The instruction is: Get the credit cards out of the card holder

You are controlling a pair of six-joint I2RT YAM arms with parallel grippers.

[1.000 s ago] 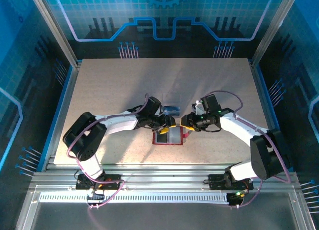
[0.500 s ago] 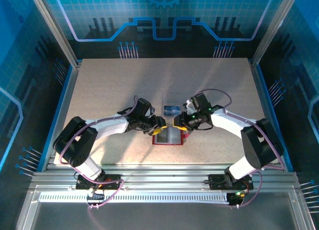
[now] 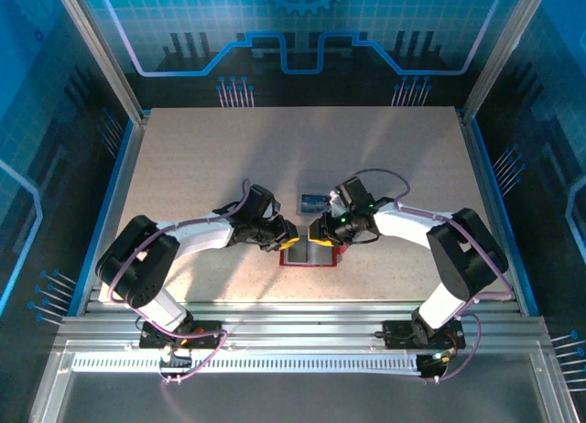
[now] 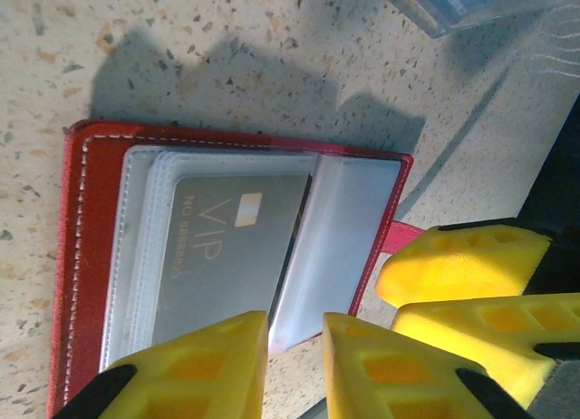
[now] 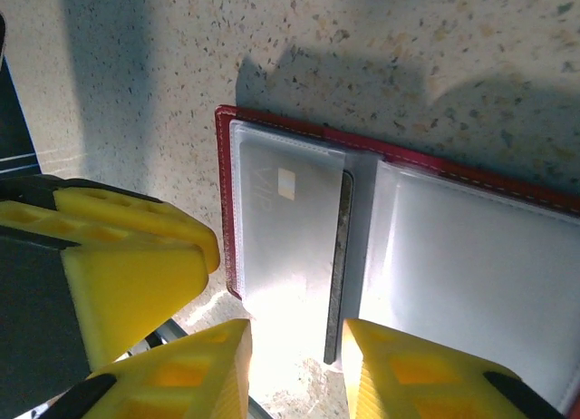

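Blue card (image 3: 316,201) beyond open wallet (image 3: 309,254)

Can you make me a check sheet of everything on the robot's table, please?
Surface: speckled beige table.
Job's things: red wallet lies open, a grey card in its clear sleeve; a blue card in a clear case lies on the table beyond it.
Clutter: nothing seen.
Grippers: left gripper and right gripper partly open, each above the wallet.
Cables: purple cables run along both arms.
Surroundings: blue-lit walls, metal rails.

Red leathery card holder (image 4: 77,256), glossy plastic pockets (image 4: 340,219), speckled tabletop (image 4: 227,38)
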